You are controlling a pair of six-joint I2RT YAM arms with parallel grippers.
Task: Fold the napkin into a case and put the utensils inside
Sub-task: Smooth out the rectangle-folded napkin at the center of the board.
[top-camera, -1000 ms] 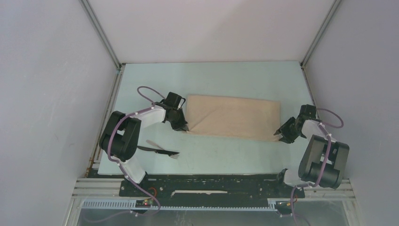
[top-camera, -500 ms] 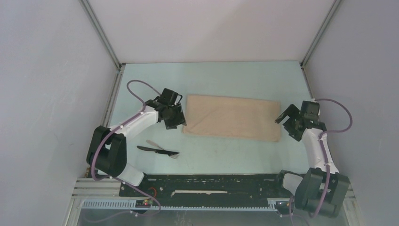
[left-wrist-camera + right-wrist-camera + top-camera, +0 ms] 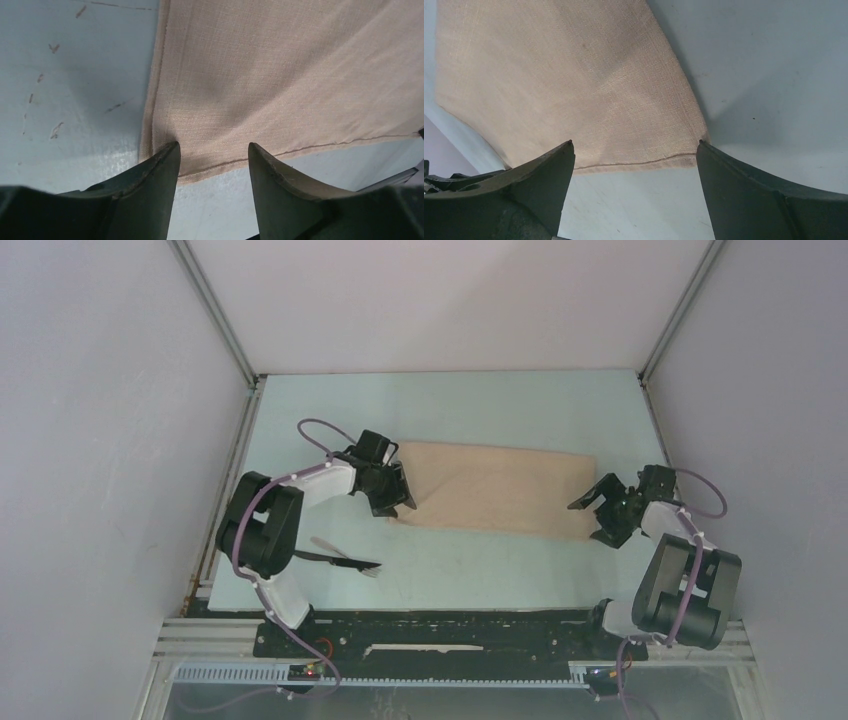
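The tan napkin (image 3: pixel 495 488) lies folded into a long rectangle on the pale table. My left gripper (image 3: pixel 398 506) is open at its near left corner, with the hem between the fingers in the left wrist view (image 3: pixel 212 150). My right gripper (image 3: pixel 596 520) is open wide at the near right corner, the napkin's hem (image 3: pixel 634 160) just past its fingertips. Both grippers hold nothing. The utensils (image 3: pixel 340 560), dark pieces and a pale one, lie together on the table near the left arm's base.
The table (image 3: pixel 480 570) is walled by white panels on three sides. A black rail (image 3: pixel 440 632) with the arm bases runs along the near edge.
Both grippers have come down and inward to the napkin's near corners. The left gripper moved right onto the corner; the right gripper moved lower and left. The napkin and utensils have not moved.
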